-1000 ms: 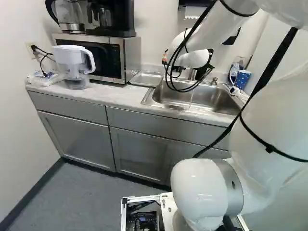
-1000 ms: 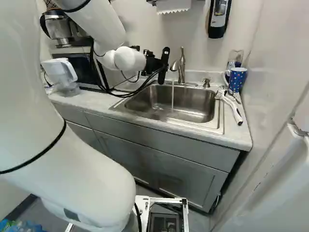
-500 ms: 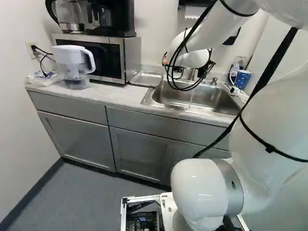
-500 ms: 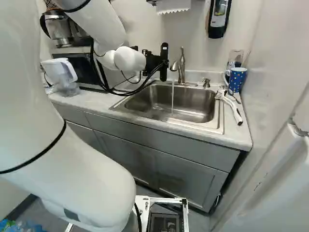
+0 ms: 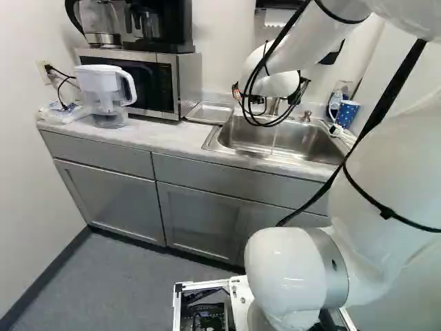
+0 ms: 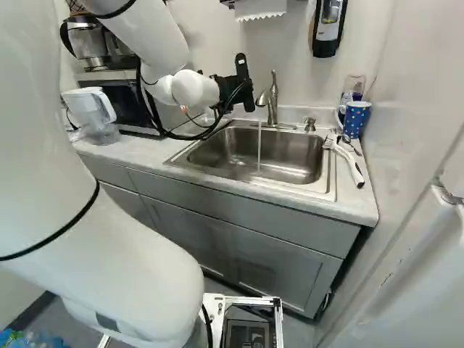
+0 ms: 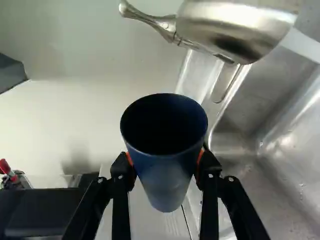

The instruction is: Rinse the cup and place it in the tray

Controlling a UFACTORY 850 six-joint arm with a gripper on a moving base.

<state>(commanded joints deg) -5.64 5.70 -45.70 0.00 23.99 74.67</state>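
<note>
Blue cup [image 7: 167, 175] is being gripped, clamped from both sides by the orange pads [image 7: 130, 159] of the gripper [image 7: 165, 157]; its mouth is facing the wrist camera. Faucet [image 6: 272, 100] is standing at 12 o'clock from the sink [image 6: 225, 147] in the right base view, and the gripper is hovering just beside it, toward 11 o'clock. Water [image 6: 259, 145] is running down into the basin, apparently not into the cup. Metal tray [image 5: 210, 114], likely the target, is lying at 10 o'clock from the sink in the left base view. Spotted mug [image 6: 356, 118] is standing at 2 o'clock, right base view.

Progress: grasp is holding, water is flowing; whether rinsing is finished, can't tell. Placing is remaining, probably after emptying. Labels: cup is showing no readable writing; wall dispenser [image 6: 328, 29] at 1 o'clock, right base view, is showing nothing I'm reading off.
</note>
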